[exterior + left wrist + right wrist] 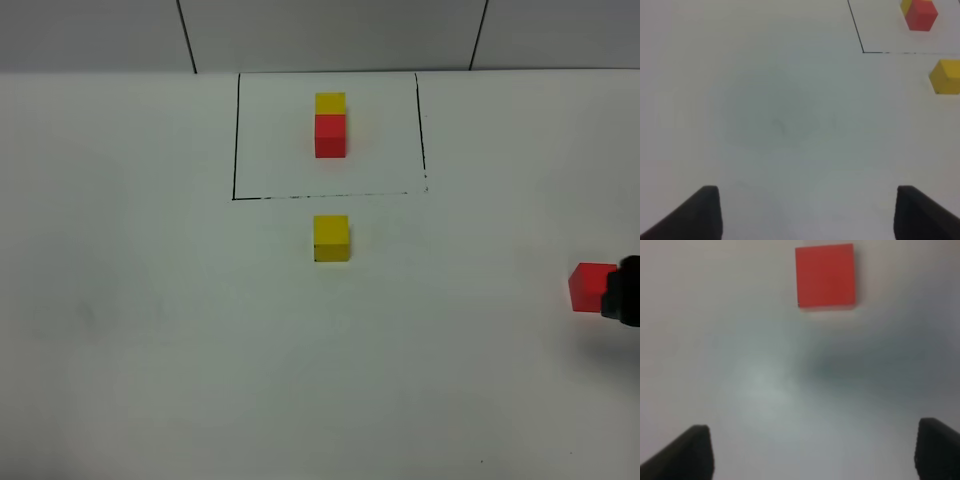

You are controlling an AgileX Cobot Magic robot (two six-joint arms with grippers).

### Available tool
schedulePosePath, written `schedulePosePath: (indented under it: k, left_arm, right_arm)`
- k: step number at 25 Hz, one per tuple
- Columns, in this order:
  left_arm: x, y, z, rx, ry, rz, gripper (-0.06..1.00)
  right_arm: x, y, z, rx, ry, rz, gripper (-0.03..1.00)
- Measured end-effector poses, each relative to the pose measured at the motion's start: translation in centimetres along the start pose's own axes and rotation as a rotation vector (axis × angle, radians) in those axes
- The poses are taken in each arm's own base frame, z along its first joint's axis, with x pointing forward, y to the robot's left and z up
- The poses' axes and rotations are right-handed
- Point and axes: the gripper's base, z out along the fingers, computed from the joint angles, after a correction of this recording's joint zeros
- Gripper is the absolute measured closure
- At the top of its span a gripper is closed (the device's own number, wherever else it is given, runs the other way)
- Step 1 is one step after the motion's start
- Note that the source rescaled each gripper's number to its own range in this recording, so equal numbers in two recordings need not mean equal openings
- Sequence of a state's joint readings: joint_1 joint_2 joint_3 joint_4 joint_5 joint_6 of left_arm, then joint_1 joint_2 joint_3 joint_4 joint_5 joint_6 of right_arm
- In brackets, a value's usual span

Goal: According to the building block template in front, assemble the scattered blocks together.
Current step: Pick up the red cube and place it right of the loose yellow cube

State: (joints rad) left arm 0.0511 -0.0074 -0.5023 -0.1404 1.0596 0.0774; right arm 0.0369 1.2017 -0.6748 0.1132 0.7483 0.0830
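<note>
My right gripper (815,460), jaws spread and empty, sits beside the red cube (588,287) at the overhead frame's right edge; 1 off-centre approach could knock it away.

At the exterior view's right edge the right end effector (622,292) is cut off and hides the near right corner of the red cube (587,286).

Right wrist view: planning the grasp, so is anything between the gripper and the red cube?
Nothing: only bare white table separates the right gripper from the red cube, as the right wrist view shows.
</note>
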Motion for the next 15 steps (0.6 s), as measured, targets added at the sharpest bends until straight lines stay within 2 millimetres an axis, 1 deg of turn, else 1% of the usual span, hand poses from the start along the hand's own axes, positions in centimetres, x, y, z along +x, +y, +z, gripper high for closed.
schedulePosePath:
  k: [1, 4, 7, 12, 15]
  left_arm:
    - [0.0, 0.0, 0.0, 0.0, 0.0, 0.0, 0.44]
    - [0.0, 0.0, 0.0, 0.0, 0.0, 0.0, 0.44]
    - [0.0, 0.0, 0.0, 0.0, 0.0, 0.0, 0.44]
    - [0.0, 0.0, 0.0, 0.0, 0.0, 0.0, 0.44]
    - [0.0, 0.0, 0.0, 0.0, 0.0, 0.0, 0.44]
  right_arm:
    - [-0.7, 0.1, 1.3, -0.007, 0.024, -0.005, 0.31]
    - [-2.4, 0.4, 4.3, -0.028, 0.071, -0.034, 0.31]
    - [-3.5, 0.4, 6.4, -0.025, 0.095, -0.067, 0.31]
    - [-5.0, 0.4, 8.6, -0.011, 0.107, -0.089, 0.31]
    - [-5.1, 0.3, 9.8, -0.003, 0.135, -0.091, 0.31]
